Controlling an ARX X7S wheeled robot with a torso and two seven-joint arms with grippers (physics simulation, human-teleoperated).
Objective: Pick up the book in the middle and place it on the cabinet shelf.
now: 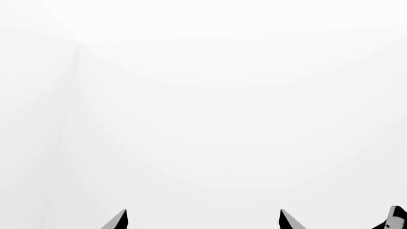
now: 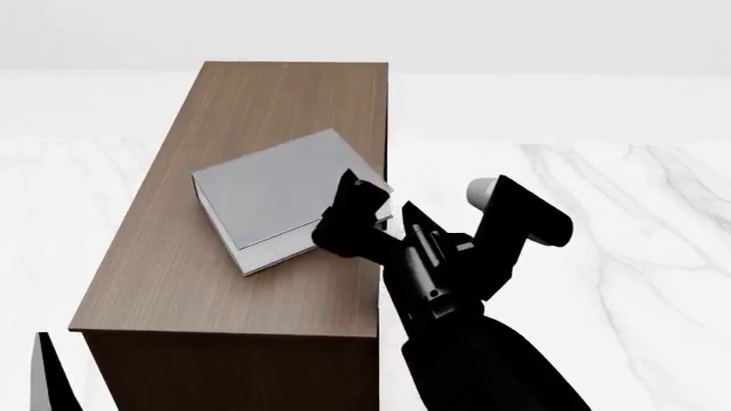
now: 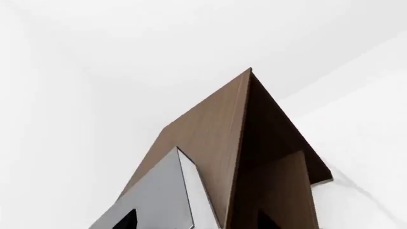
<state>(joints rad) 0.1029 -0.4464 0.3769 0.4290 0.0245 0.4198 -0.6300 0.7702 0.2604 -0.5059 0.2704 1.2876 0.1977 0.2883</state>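
Note:
The dark-grey book (image 2: 280,193) lies flat on the long top of the brown wood-grain cabinet shelf (image 2: 263,94), turned at an angle, its white page edges toward me. My right gripper (image 2: 381,199) sits at the book's right corner by the cabinet's right edge. In the right wrist view its open gripper (image 3: 197,220) has one fingertip over the book's grey cover (image 3: 156,195) and the other in front of the cabinet's side (image 3: 273,143). My left gripper (image 1: 203,219) is open with only white surface in front of it.
White marble-patterned floor (image 2: 617,214) surrounds the cabinet, with a plain white wall (image 2: 514,34) behind. A dark sliver of the left arm (image 2: 46,377) shows at the lower left of the head view. The right arm (image 2: 480,342) rises beside the cabinet's right front corner.

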